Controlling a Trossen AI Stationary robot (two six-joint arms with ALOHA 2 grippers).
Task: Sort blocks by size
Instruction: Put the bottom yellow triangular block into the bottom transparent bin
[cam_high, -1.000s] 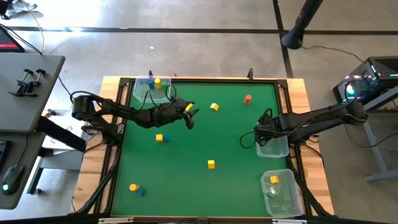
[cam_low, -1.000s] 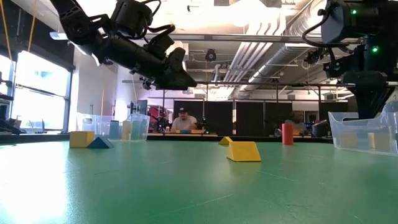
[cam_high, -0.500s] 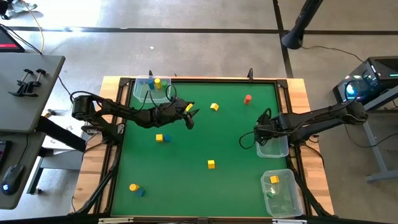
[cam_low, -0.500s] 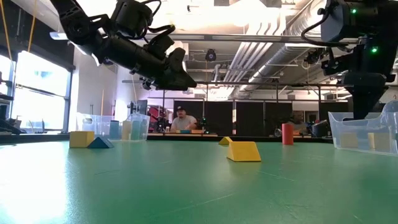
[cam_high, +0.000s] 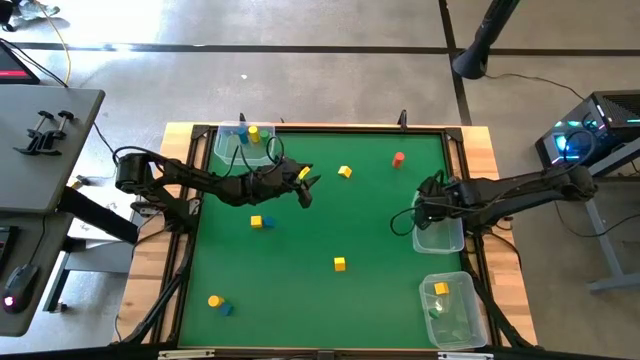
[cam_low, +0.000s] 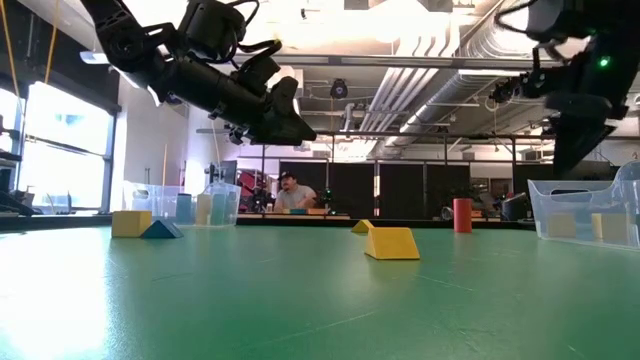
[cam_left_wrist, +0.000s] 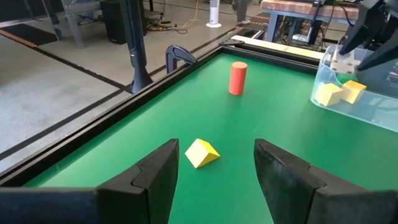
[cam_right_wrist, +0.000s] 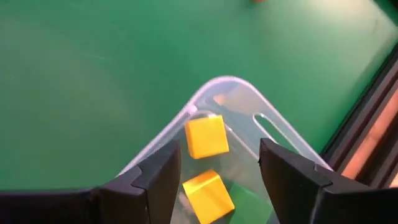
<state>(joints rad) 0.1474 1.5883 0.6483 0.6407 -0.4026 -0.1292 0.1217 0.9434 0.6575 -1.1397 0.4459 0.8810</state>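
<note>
Take the yellow wedge block as your landmark; it lies alone on the green table toward the far rail. Your left gripper hangs in the air just on the near-left side of it, fingers spread wide with nothing between them; the left wrist view frames the wedge squarely between the two fingers and ahead of them, ridge lying across the line of approach as far as you can tell. So the wedge is forward of the left gripper and lower, and that arm is by far the nearer one. Beyond the wedge, farther toward the right rail, the red cylinder stands upright. Your right gripper sits well to the right of the wedge, over the clear tub at the right rail, open and empty, with yellow blocks in the tub below it. Other blocks lie scattered nearer you than the wedge: a yellow-and-blue pair, a lone yellow wedge, another pair by the near-left corner. The felt-like surface looks flat and matte. The room behind is an open workshop; a person sits far back.
</note>
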